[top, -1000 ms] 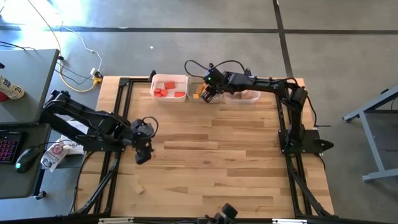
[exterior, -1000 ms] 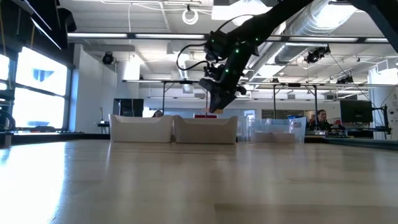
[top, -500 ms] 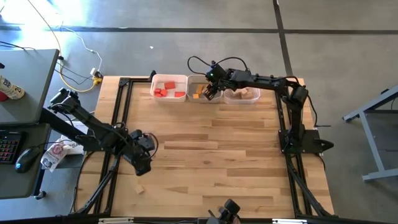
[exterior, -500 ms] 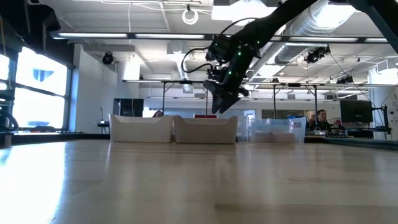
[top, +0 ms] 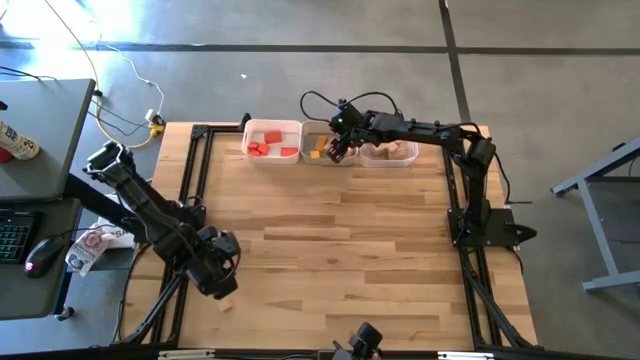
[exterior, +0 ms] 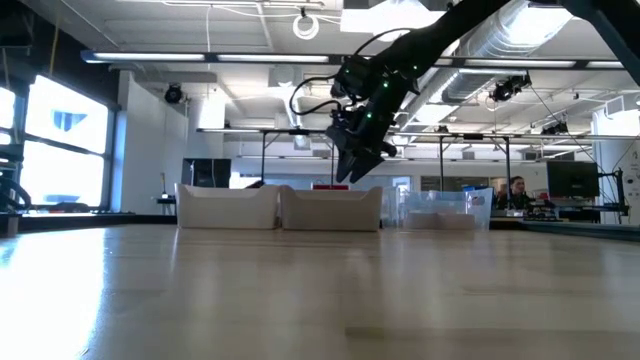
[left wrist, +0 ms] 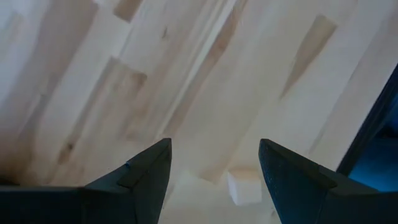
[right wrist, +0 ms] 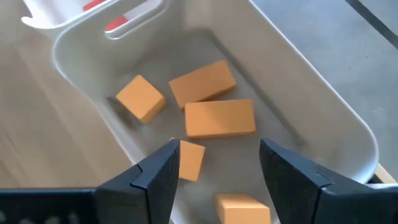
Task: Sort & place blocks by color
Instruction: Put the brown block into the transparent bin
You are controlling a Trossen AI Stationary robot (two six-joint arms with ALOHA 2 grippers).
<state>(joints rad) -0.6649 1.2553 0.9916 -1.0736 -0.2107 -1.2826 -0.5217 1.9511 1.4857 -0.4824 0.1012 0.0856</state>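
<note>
My left gripper [top: 218,280] [left wrist: 214,146] hangs open, pointing down, low over the table's near left part. A small pale wooden block [left wrist: 244,186] [top: 225,304] lies flat on the boards just below and between its fingers, untouched. My right gripper [top: 338,150] [right wrist: 219,149] [exterior: 355,165] stands open above the middle white bin [top: 322,133] at the far edge. Several orange blocks [right wrist: 211,102] lie on that bin's floor. The left white bin [top: 272,128] holds red blocks [top: 268,143]. The clear bin [top: 392,160] on the right holds pale blocks [top: 398,150].
The three bins stand side by side along the table's far edge, in the low view a white pair [exterior: 280,207] and a clear one [exterior: 445,212]. Bare boards [top: 340,250] fill the table's middle. A desk with a keyboard and mouse [top: 35,255] stands left of the table.
My left gripper has swung toward the table's near edge and sunk a little, still open, and now stands over the pale block. My right gripper has opened above the middle bin and stayed in place.
</note>
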